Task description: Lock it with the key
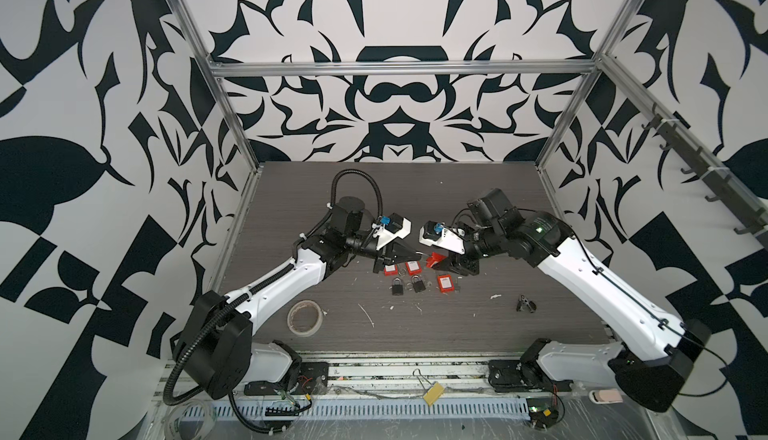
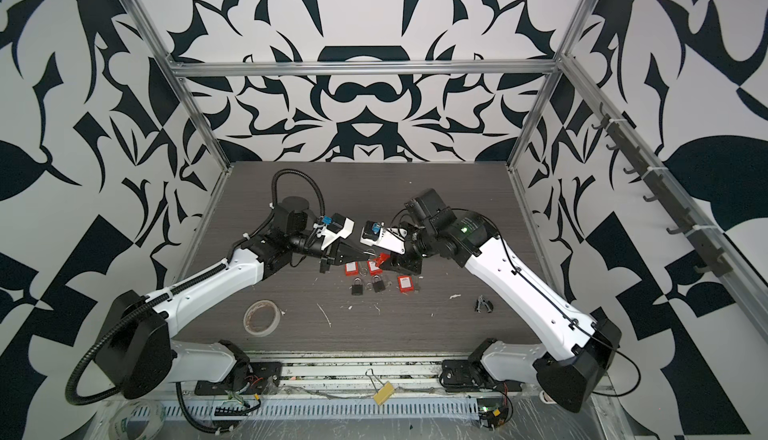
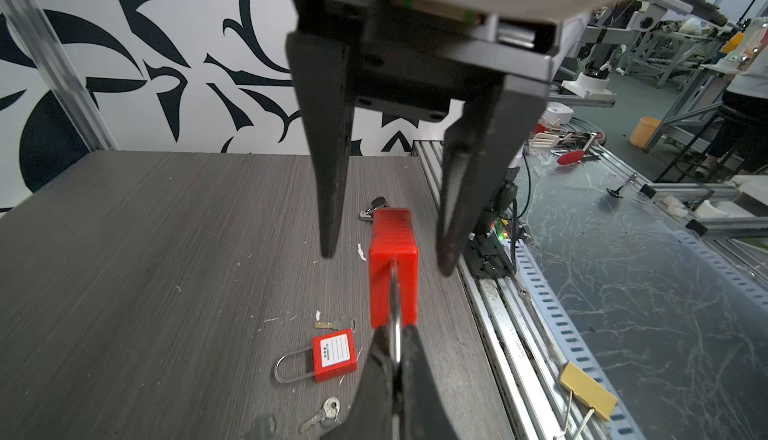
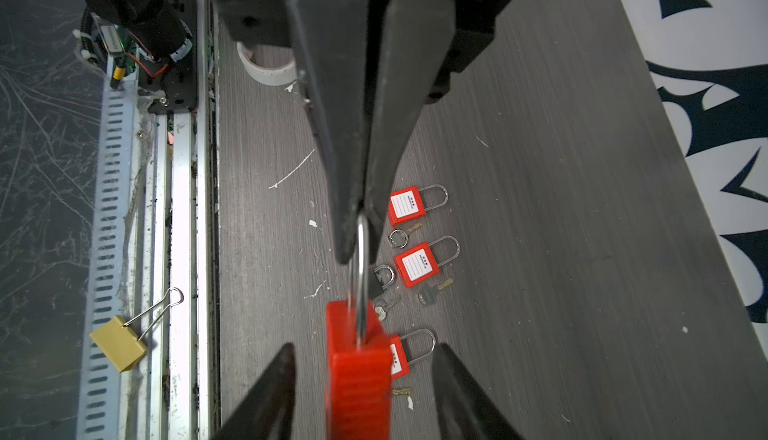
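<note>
The left pincer (image 3: 395,335) is clenched on the steel loop (image 4: 360,267) of a red padlock (image 3: 392,251), holding it in the air above a grey table (image 1: 457,326). The right pincer (image 4: 365,348) faces it tip to tip and is released. Its two fingers (image 3: 332,193) are spread on either side of the padlock's red body, apart from it. In both top views the two pincers meet over the middle of the table, with the padlock between them.

On the table below the pincers lie three other red padlocks (image 4: 417,266), two small black padlocks (image 1: 397,288) and several loose keys (image 4: 384,308). Neither pincer touches any of these. Whether a key sits in the held padlock cannot be told, because its keyhole end is hidden. A roll of tape (image 1: 305,317) lies well apart from the left pincer, toward that arm's base.
</note>
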